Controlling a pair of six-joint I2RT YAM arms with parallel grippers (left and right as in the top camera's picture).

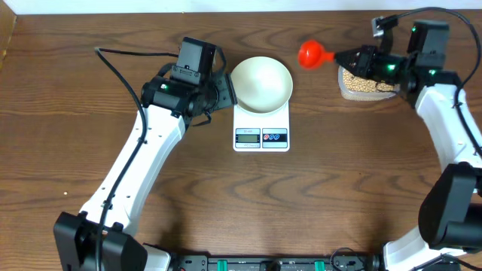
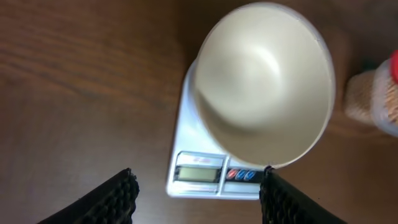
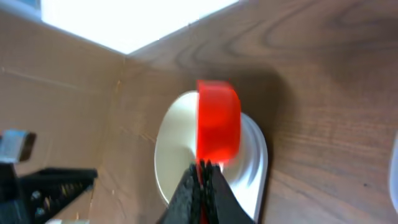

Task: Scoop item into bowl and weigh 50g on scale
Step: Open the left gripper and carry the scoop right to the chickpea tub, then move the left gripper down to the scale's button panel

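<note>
The white bowl [image 1: 260,83] stands on the white scale [image 1: 261,136] at the table's middle and holds nothing I can see. My left gripper [image 1: 224,90] sits at the bowl's left rim, open. In the left wrist view its fingers [image 2: 112,199] stand wide apart, with the bowl [image 2: 267,87] and the scale [image 2: 198,174] ahead of them. My right gripper [image 1: 352,60] is shut on the handle of a red scoop [image 1: 311,54], held in the air between the bowl and the tub of beans [image 1: 365,84]. The right wrist view shows the scoop [image 3: 217,121] over the bowl [image 3: 177,155].
The clear plastic tub [image 1: 345,89] of beans stands at the back right under my right wrist. A black cable [image 1: 120,75] runs along my left arm. The table's back edge lies just behind the bowl.
</note>
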